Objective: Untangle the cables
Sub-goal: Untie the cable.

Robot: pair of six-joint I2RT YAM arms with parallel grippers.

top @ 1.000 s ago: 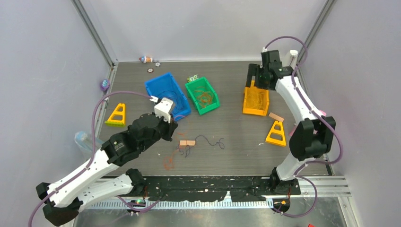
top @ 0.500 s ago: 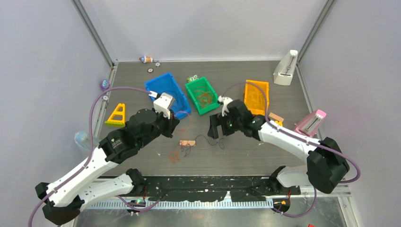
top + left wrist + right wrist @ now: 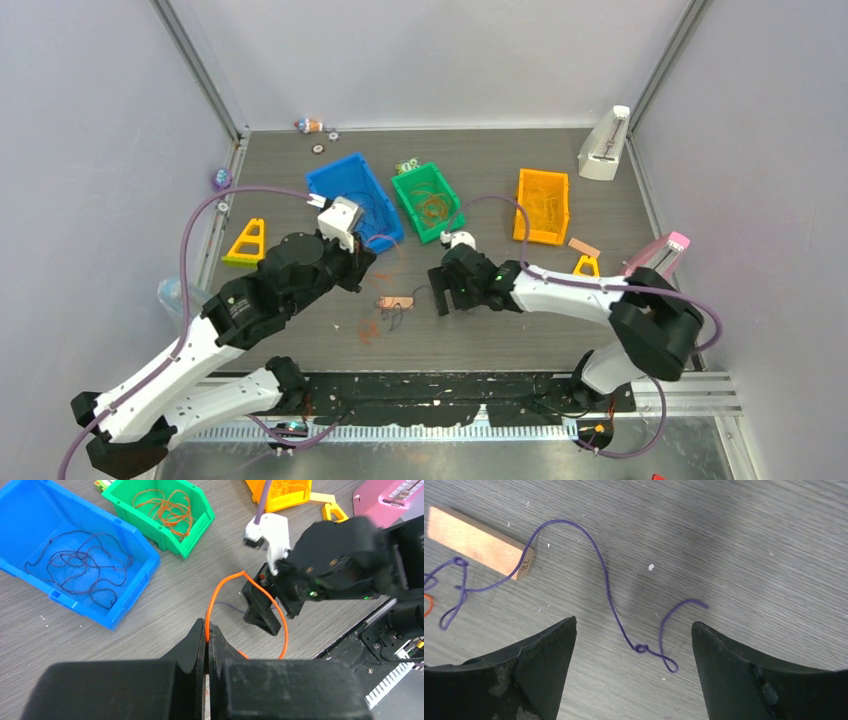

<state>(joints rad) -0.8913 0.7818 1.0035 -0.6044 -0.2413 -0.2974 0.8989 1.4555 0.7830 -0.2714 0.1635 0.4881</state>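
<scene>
Orange cable [image 3: 243, 573] is pinched between the pressed-together fingers of the left gripper [image 3: 207, 627]. The right gripper [image 3: 634, 625] hangs spread wide over the purple cable [image 3: 606, 587], its small knot at six o'clock, the wooden block [image 3: 479, 542] at ten. It would do best to close just beside that knot.

Matt grained table [image 3: 749, 540], wooden block [image 3: 474, 542], smooth purple cable [image 3: 607, 587]

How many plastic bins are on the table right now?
3: the blue bin at back left, the green bin just right of it, and the orange bin at back right. None appears hidden.
</scene>
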